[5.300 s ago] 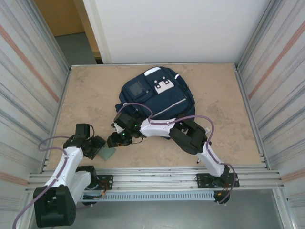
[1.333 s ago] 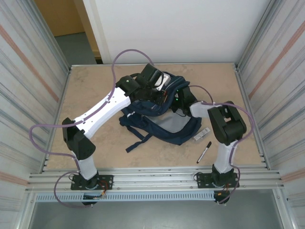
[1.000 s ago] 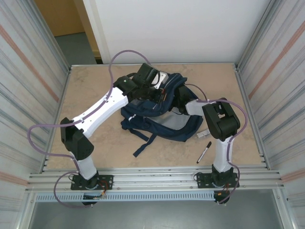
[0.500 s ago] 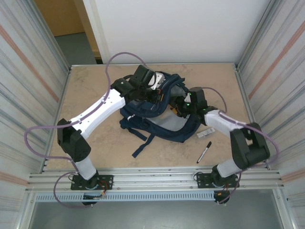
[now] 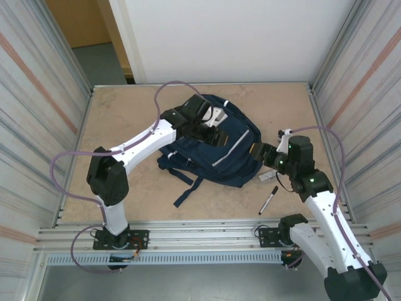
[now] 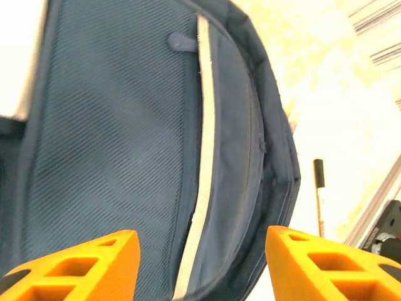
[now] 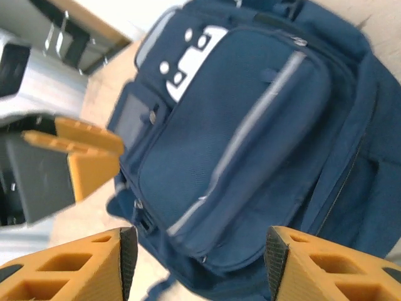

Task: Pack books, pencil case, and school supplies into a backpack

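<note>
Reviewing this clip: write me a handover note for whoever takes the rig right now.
Left gripper: open, empty, over the front of the backpack.
Right gripper: open, empty, by its right side.
Backpack: lying front up mid-table; contents cannot be seen.
Marker and silvery bar: on the table right of it, unpacked.
Left to do: pack those two; check the rest is inside.

The tan, marbled table (image 5: pixel 125 125) carries the navy backpack (image 5: pixel 213 150) near its middle, front side up, with a dark strap (image 5: pixel 187 193) trailing toward the near edge. Right of it lie a small silvery bar (image 5: pixel 267 177) (just beside the fabric) and, nearer the edge, a black marker (image 5: pixel 269 200).
</note>
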Controlling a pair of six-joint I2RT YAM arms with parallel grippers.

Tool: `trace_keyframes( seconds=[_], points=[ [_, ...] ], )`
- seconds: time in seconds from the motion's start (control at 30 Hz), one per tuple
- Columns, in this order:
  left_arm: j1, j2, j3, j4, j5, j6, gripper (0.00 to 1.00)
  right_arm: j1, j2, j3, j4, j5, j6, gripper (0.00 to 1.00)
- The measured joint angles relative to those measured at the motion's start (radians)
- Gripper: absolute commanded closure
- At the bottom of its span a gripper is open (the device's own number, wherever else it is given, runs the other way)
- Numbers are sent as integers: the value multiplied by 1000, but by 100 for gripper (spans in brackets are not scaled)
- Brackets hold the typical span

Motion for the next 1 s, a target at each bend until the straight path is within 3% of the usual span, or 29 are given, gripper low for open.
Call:
trace_keyframes(
  seconds=[0.2, 0.33, 0.53, 0.63, 0.8, 1.0],
  points=[
    [111, -148, -282, 60, -54, -137, 47, 181, 76, 0, -6, 52, -87, 43],
    [160, -230, -397, 114, -90, -239, 47, 238, 171, 0, 19, 71, -99, 43],
    [161, -201, -456, 180, -99, -336, 49, 320, 236, 1, 16, 164, -103, 42],
    [161, -166, -472, 201, -101, -373, 44, 349, 236, 6, 16, 205, -106, 42],
    [153, -125, -475, 214, -135, -431, 42, 360, 236, 6, 16, 240, -105, 42],
    [140, -57, -464, 232, -185, -523, 46, 378, 264, 6, 21, 256, -105, 41]
  ],
)
